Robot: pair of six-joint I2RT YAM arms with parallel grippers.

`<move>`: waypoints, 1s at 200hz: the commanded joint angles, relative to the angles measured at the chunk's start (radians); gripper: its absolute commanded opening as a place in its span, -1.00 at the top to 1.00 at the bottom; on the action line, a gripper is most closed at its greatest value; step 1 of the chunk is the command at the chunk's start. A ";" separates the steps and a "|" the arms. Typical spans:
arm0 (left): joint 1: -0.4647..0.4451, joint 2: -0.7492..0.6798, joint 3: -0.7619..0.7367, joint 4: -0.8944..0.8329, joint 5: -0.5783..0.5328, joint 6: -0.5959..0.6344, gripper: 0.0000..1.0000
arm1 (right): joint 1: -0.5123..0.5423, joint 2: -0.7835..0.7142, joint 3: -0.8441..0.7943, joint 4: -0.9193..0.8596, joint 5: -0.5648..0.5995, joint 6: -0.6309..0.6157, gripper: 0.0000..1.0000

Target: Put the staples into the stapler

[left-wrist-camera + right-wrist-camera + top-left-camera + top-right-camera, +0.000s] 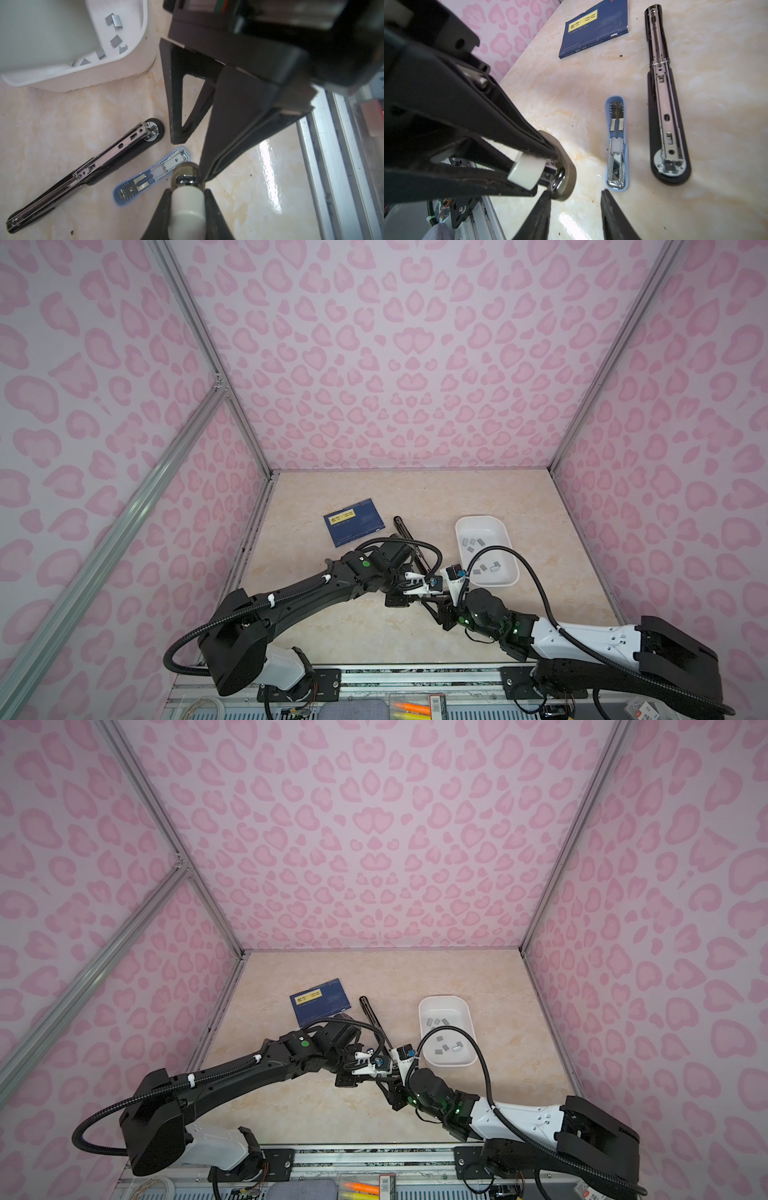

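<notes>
**Setting.** Enclosure with pink heart-spotted walls [395, 364] and a beige marbled tabletop [374, 489].

**1. Staples** [116, 20]. Small grey metal strips lying loose in two scattered groups inside a white tray [473, 517]. The tray sits at the right of the tabletop in both top views.

**2. White stapler** [527, 169]. Small, with a white upper body, chrome parts and an olive-grey base. It is at the front centre, near the tray. The base is held clear of the tabletop.

**3. Left gripper** [187, 195]. Jaws clenched on the white stapler's upper body, one on each side.

**4. Right gripper** [575, 195]. Jaws parted and grasping nothing, with bare tabletop between them. One fingertip is just beside the olive-grey base.

**5. Blue stapler** [145, 180]. Small, folded open flat with its metal channel upward. It lies between the white stapler and item 6.

**6. Black stapler** [662, 104]. Long, opened flat with its chrome rail upward, just beside the blue stapler.

**7. Blue book** [354, 522]. Lies flat towards the back left. Its yellow label [583, 20] carries dark characters, with fine pale print below. Both are too blurred to read.
</notes>
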 commanded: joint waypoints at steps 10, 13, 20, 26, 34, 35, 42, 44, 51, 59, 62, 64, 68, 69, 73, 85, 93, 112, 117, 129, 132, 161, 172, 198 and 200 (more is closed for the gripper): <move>-0.002 -0.023 0.006 0.006 0.054 0.007 0.92 | 0.005 0.051 0.012 0.066 0.007 0.005 0.23; -0.002 -0.023 0.005 0.004 0.056 0.010 0.92 | 0.006 0.057 0.012 0.066 0.008 0.004 0.24; -0.002 -0.028 0.008 0.004 0.060 0.009 0.92 | 0.005 0.064 0.014 0.068 0.014 0.002 0.27; -0.002 -0.032 0.007 0.004 0.063 0.012 0.92 | 0.005 0.069 0.013 0.070 0.019 0.002 0.28; -0.002 -0.037 0.005 0.003 0.069 0.015 0.92 | 0.005 0.074 0.014 0.069 0.031 0.006 0.33; -0.003 -0.038 0.004 0.003 0.070 0.015 0.92 | 0.004 0.074 0.014 0.069 0.032 0.008 0.33; -0.002 -0.041 0.002 0.003 0.076 0.018 0.92 | 0.003 0.079 0.015 0.066 0.043 0.011 0.37; -0.003 -0.042 0.001 0.003 0.078 0.018 0.92 | 0.003 0.080 0.016 0.063 0.046 0.014 0.38; -0.004 -0.045 0.005 -0.002 0.084 0.020 0.92 | 0.003 0.082 0.019 0.058 0.056 0.018 0.42; -0.004 -0.049 0.006 -0.008 0.089 0.023 0.92 | 0.004 0.084 0.017 0.059 0.059 0.017 0.43; -0.003 -0.050 0.006 -0.008 0.090 0.024 0.92 | 0.004 0.084 0.017 0.060 0.060 0.017 0.43; -0.003 -0.052 0.005 -0.007 0.090 0.024 0.92 | 0.003 0.084 0.017 0.059 0.060 0.016 0.43; -0.004 -0.055 0.005 -0.006 0.091 0.026 0.92 | 0.004 0.083 0.017 0.061 0.060 0.016 0.43; -0.004 -0.055 0.004 -0.006 0.091 0.026 0.92 | 0.004 0.084 0.017 0.061 0.060 0.016 0.43; -0.004 -0.058 0.004 -0.005 0.092 0.027 0.92 | 0.004 0.084 0.017 0.061 0.059 0.016 0.43; -0.004 -0.066 0.000 -0.005 0.101 0.030 0.92 | 0.003 0.086 0.018 0.068 0.053 0.014 0.43; -0.005 -0.070 -0.002 -0.005 0.111 0.033 0.92 | 0.003 0.087 0.017 0.071 0.047 0.012 0.42; -0.002 -0.089 -0.009 -0.003 0.146 0.039 0.92 | 0.004 0.087 0.014 0.088 0.029 -0.008 0.38; -0.002 -0.095 -0.011 -0.003 0.157 0.041 0.92 | 0.004 0.086 0.013 0.093 0.028 -0.012 0.37; 0.002 -0.121 -0.024 0.008 0.194 0.046 0.92 | 0.004 0.081 0.007 0.101 0.024 -0.021 0.35; 0.004 -0.128 -0.029 0.011 0.204 0.047 0.92 | 0.005 0.081 0.005 0.103 0.023 -0.023 0.35; 0.007 -0.195 -0.062 0.031 0.304 0.064 0.92 | 0.012 0.070 0.000 0.127 0.011 -0.043 0.36; 0.006 -0.212 -0.070 0.038 0.327 0.071 0.92 | 0.021 0.065 0.003 0.135 0.011 -0.050 0.36; 0.007 -0.235 -0.084 0.053 0.370 0.078 0.92 | 0.066 0.045 0.007 0.166 0.035 -0.075 0.35; 0.007 -0.235 -0.085 0.052 0.374 0.078 0.92 | 0.072 0.042 0.008 0.167 0.040 -0.080 0.36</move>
